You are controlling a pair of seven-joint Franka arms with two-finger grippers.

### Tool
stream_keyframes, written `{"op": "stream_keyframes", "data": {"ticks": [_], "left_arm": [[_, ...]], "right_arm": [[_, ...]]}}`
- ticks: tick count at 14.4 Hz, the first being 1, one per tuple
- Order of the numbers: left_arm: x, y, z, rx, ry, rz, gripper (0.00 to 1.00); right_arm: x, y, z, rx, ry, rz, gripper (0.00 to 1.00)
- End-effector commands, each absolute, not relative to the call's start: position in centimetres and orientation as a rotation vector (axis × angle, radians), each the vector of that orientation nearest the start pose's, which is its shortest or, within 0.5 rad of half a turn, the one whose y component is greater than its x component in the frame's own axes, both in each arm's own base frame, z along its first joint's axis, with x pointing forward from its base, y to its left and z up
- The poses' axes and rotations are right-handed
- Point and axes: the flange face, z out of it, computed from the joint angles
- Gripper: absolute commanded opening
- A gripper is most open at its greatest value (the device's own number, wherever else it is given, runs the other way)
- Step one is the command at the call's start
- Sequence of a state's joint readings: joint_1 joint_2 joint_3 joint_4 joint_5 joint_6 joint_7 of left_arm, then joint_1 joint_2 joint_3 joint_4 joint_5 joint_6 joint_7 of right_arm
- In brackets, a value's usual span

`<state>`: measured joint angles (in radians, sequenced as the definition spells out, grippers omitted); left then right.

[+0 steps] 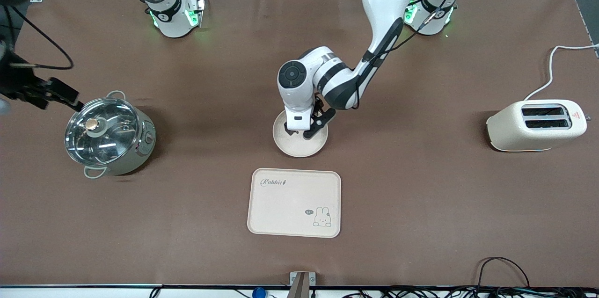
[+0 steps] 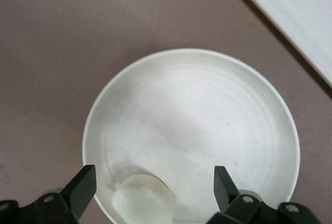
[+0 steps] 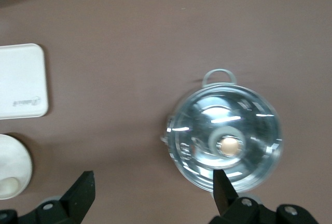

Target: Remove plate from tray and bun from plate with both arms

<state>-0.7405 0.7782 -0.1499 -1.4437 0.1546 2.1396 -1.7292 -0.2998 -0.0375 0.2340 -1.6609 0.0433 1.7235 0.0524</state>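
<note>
Plate (image 1: 299,146) lies under left hand (image 2: 151,182), fingers spread wide.

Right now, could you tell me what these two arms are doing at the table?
The plate already sits on the table, off the tray and farther from the front camera. The left gripper hangs open just over the plate, straddling the bun that lies in it. The right gripper moves open above the table beside the lidded pot, holding nothing.
</note>
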Motion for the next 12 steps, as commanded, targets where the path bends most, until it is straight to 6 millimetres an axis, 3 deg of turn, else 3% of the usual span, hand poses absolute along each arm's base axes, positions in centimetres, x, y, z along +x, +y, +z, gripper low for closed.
{"op": "stream_keyframes", "data": {"ticks": [1,5,8,9,12], "left_arm": [[45.6,-55.3,20.2,-2.779,-1.261,-0.025,1.0],[44.7,-55.7,19.1,-2.737,-1.319,-0.018,0.99],[44.2,-56.0,18.8,-2.711,-1.353,-0.021,0.9],[43.8,-56.2,18.7,-2.71,-1.344,-0.02,0.85],[43.8,-56.1,18.2,-2.707,-1.339,-0.019,0.52]], "right_arm": [[55.3,-2.4,65.2,-3.151,0.159,-0.195,1.0],[55.5,-1.6,64.6,-3.148,0.139,-0.173,1.0],[55.5,-1.3,64.4,-3.149,0.13,-0.161,1.0],[55.6,-1.4,64.2,-3.148,0.132,-0.159,1.0],[55.7,-2.2,64.3,-3.143,0.149,-0.162,1.0]]}}
